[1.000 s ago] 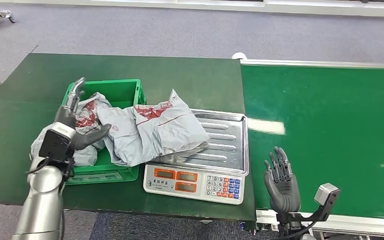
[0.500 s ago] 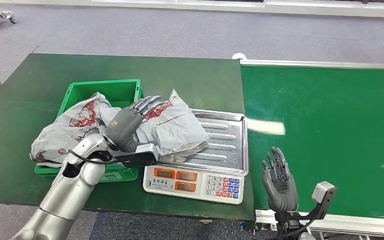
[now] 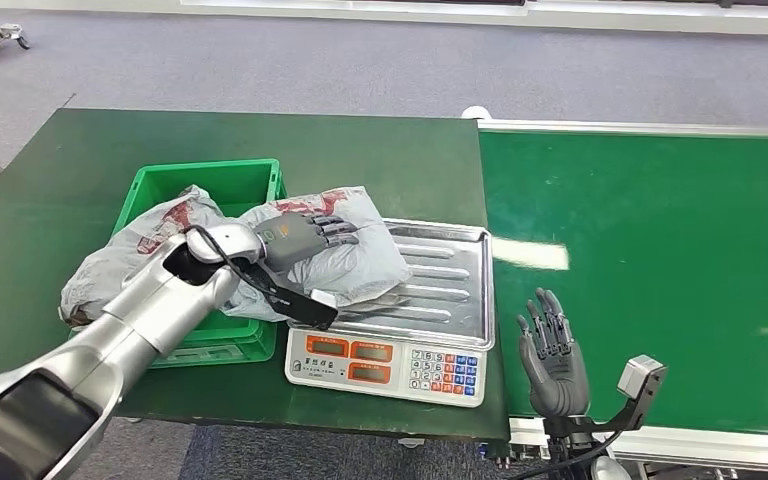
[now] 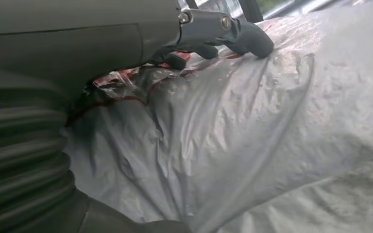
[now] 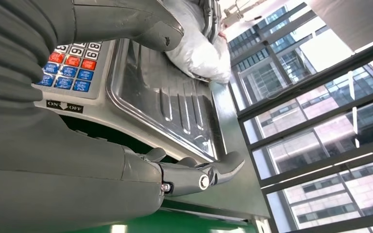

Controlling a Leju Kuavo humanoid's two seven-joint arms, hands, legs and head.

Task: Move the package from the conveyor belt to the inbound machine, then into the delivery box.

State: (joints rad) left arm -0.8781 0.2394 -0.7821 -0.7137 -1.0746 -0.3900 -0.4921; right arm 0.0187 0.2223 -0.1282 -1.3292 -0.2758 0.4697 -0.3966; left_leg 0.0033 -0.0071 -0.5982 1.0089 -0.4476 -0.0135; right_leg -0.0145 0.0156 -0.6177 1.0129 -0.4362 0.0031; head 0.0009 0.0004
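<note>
Head view: a dark green worktop is seen on the left, with the brighter green conveyor belt butted against its right edge. On the worktop a green delivery box is placed at the left, and the inbound machine, a scale with a steel weighing tray and an orange-and-blue keypad, is set just beside it.

A grey package with red print is draped from the left part of the weighing tray over the near right rim of the delivery box. A second grey-and-red bag is lodged in the box and spills over its left rim.

The left hand is laid palm-down on top of the package, fingers extended toward the tray. In the left wrist view the fingertips are seen pressed against the crumpled plastic of the package. Whether the film is actually pinched or merely pressed cannot be told; the underside of the hand is hidden.

The right hand is held upright at the near edge, between the scale and the belt, fingers spread and nothing held. In the right wrist view its thumb is seen close to the keypad, apart from it, with the package end resting at the far side of the tray.
</note>
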